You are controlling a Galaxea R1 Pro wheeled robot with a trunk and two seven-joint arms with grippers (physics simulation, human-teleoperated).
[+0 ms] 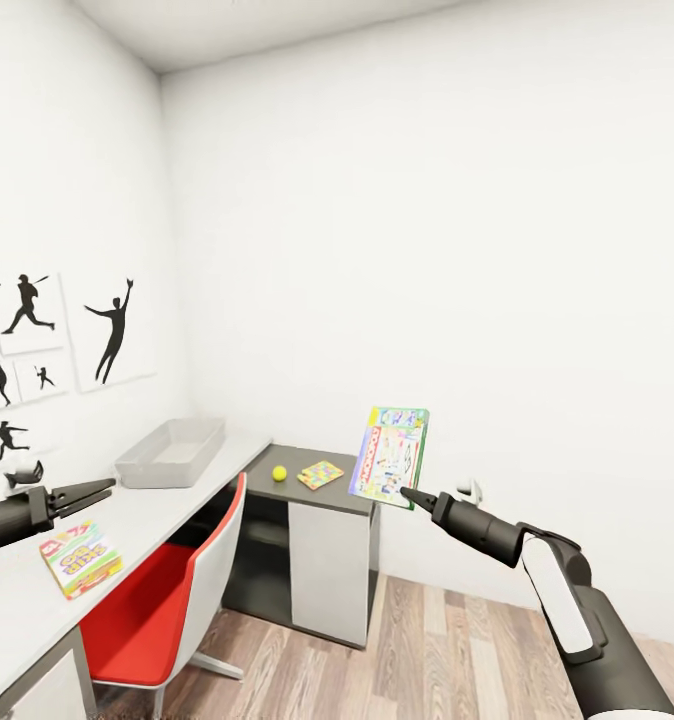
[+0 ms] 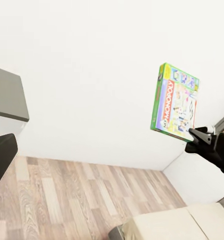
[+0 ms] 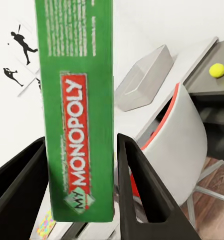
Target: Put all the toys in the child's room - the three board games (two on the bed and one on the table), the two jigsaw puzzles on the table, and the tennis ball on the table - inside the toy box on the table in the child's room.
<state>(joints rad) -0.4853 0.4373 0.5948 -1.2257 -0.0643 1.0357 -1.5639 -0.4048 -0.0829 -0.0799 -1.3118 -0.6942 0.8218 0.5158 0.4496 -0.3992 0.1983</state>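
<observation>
A: Toy box (image 1: 170, 452), the shallow pale grey tray, sits at centre left of the head view on the long pale grey-white table (image 1: 137, 515), well apart from the right gripper (image 1: 409, 494).

B: What does that gripper have?

A: Its two black fingers clamp the lower edge of the green-bordered Monopoly board game (image 1: 390, 455), held upright in the air at centre right, above the wood-plank floor (image 1: 457, 650).

B: And the left gripper (image 1: 105, 488)?

A: At the left edge, above the table, fingers spread wide open with nothing between them.

B: Other toys?

A: A small yellow-green tennis ball (image 1: 279, 473) and a multicolour jigsaw puzzle (image 1: 320, 474) lie near each other on the dark grey side unit (image 1: 317, 495). A green, white and red game box (image 1: 80, 558) lies on the table at lower left, beside the red and white chair (image 1: 172, 600).
</observation>
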